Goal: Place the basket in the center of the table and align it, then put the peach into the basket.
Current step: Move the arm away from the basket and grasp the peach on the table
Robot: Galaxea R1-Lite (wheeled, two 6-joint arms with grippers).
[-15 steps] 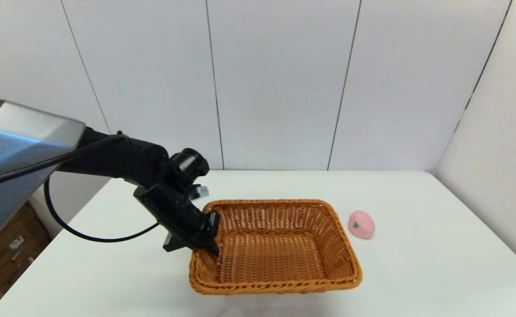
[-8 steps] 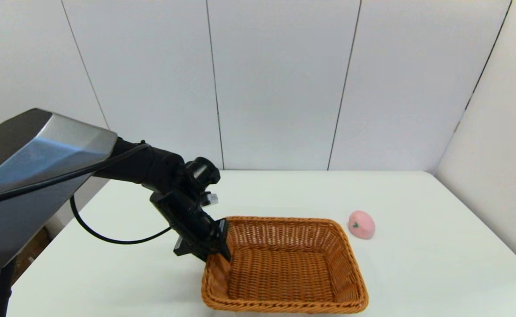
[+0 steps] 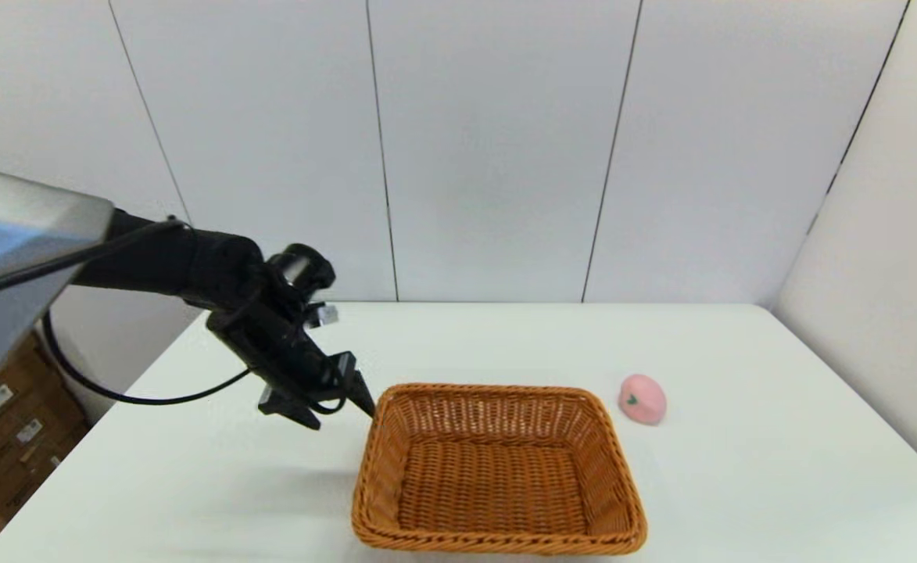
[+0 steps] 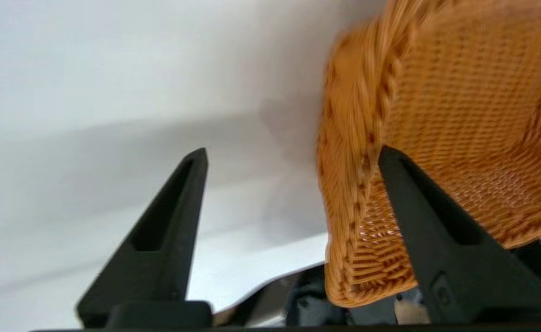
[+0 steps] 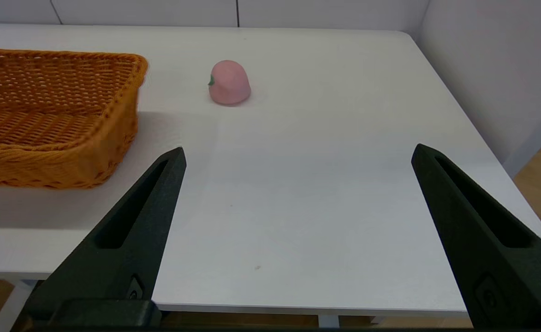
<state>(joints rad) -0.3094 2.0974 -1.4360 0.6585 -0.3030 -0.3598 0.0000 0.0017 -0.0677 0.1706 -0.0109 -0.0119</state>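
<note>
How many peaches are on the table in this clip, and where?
1. The peach lies on the white table, just off the wicker basket on the robot's right, outside it. None shows inside the basket.

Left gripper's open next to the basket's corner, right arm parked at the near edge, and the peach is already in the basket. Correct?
Not quite. The peach isn't in the basket; it lies on the table just off the basket's far right corner, as the head view shows. The rest holds: the left gripper is open beside the basket's far left corner, and the right gripper is parked, open, at the near edge.
</note>
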